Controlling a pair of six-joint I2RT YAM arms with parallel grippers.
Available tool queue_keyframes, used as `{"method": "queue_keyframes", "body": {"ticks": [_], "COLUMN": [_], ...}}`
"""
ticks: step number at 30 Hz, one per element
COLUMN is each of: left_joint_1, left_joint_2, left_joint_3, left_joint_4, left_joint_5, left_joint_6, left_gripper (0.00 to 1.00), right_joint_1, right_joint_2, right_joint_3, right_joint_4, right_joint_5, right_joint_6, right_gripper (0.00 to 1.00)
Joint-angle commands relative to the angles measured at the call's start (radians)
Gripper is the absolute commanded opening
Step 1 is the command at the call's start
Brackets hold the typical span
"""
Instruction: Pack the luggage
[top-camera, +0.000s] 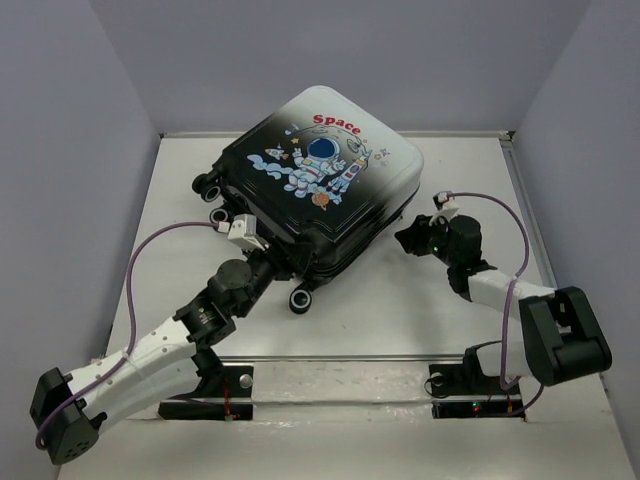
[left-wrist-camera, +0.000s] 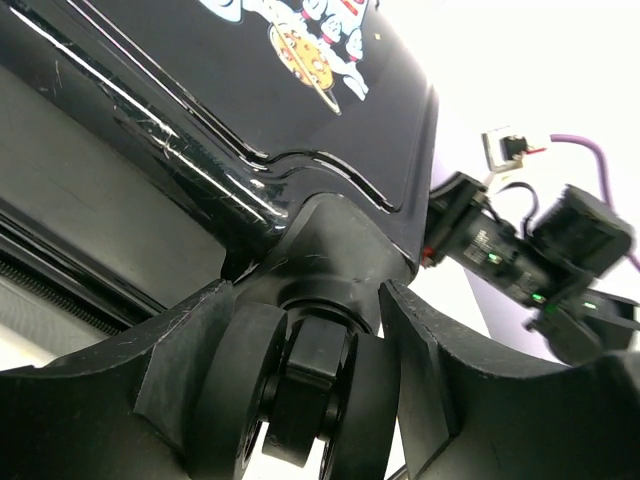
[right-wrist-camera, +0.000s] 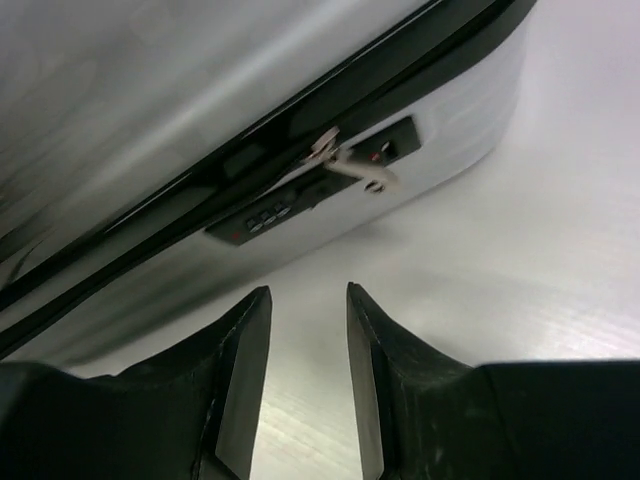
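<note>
Top external shows the left hand (top-camera: 268, 258) at the near edge of the luggage (top-camera: 320, 190).

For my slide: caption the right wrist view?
Open right gripper faces the silver hard-shell suitcase beside its combination lock.

Your left arm reaches from the near-left corner of the table toward its middle, its left hand (left-wrist-camera: 310, 400) spread wide with a finger (left-wrist-camera: 190, 370) on each side of a wheel. Your right arm bends in from the near-right corner, right hand (right-wrist-camera: 308, 380) parted, holding nothing, low over the table.
</note>
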Motion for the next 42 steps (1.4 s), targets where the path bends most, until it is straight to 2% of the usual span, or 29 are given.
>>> {"method": "queue_keyframes", "body": {"ticks": [1, 5, 9, 12, 16, 20, 21, 26, 31, 33, 36, 37, 38, 39, 42], "left_joint_1": [-0.008, -0.009, -0.008, -0.008, -0.008, -0.008, -0.008, -0.008, -0.006, -0.006, -0.006, -0.006, -0.006, -0.004, -0.003], "left_joint_2": [-0.036, -0.054, -0.071, -0.075, -0.072, -0.065, -0.065, -0.075, -0.031, -0.013, 0.021, 0.035, 0.065, 0.084, 0.147], "left_joint_3": [0.007, 0.006, 0.007, 0.010, 0.012, 0.007, 0.006, -0.007, -0.014, -0.017, -0.007, 0.001, 0.016, 0.024, 0.052], "left_joint_4": [0.134, 0.135, 0.120, 0.108, 0.105, 0.103, 0.097, 0.088, 0.121, 0.140, 0.181, 0.197, 0.216, 0.230, 0.278], "left_joint_5": [0.042, 0.063, 0.056, 0.037, 0.028, 0.034, 0.036, 0.040, 0.077, 0.082, 0.077, 0.076, 0.076, 0.079, 0.088], "left_joint_6": [-0.027, -0.025, -0.019, -0.007, -0.004, -0.007, -0.009, -0.021, -0.042, -0.045, -0.042, -0.035, -0.033, -0.032, -0.027], "left_gripper": [0.06, 0.06, 0.06, 0.06, 0.06, 0.06, 0.06, 0.06, 0.06, 0.06, 0.06, 0.06, 0.06, 0.06, 0.06], "right_joint_1": [-0.035, -0.044, -0.055, -0.055, -0.055, -0.055, -0.055, -0.055, -0.055, -0.018, 0.124, 0.230, 0.284, 0.398, 0.574], "right_joint_2": [0.119, 0.214, 0.276, 0.302, 0.268, 0.290, 0.300, 0.342, 0.293, 0.255, 0.164, 0.127, 0.113, 0.098, 0.093], "right_joint_3": [0.061, 0.116, 0.108, 0.110, 0.093, 0.125, 0.134, 0.136, 0.053, 0.010, -0.059, -0.085, -0.094, -0.105, -0.143], "right_joint_4": [0.289, 0.309, 0.448, 0.494, 0.444, 0.436, 0.444, 0.533, 0.625, 0.630, 0.542, 0.486, 0.453, 0.420, 0.358], "right_joint_5": [-0.057, -0.046, -0.110, -0.080, -0.015, -0.030, -0.055, -0.086, -0.098, -0.077, 0.055, 0.148, 0.231, 0.270, 0.421], "right_joint_6": [-0.047, -0.096, -0.103, -0.118, -0.129, -0.147, -0.146, -0.101, -0.018, -0.004, -0.011, -0.008, 0.000, 0.024, 0.084], "right_gripper": [0.43, 0.45, 0.47, 0.47, 0.46, 0.47, 0.44, 0.07, 0.07, 0.07, 0.07, 0.07, 0.07, 0.07, 0.07]}}
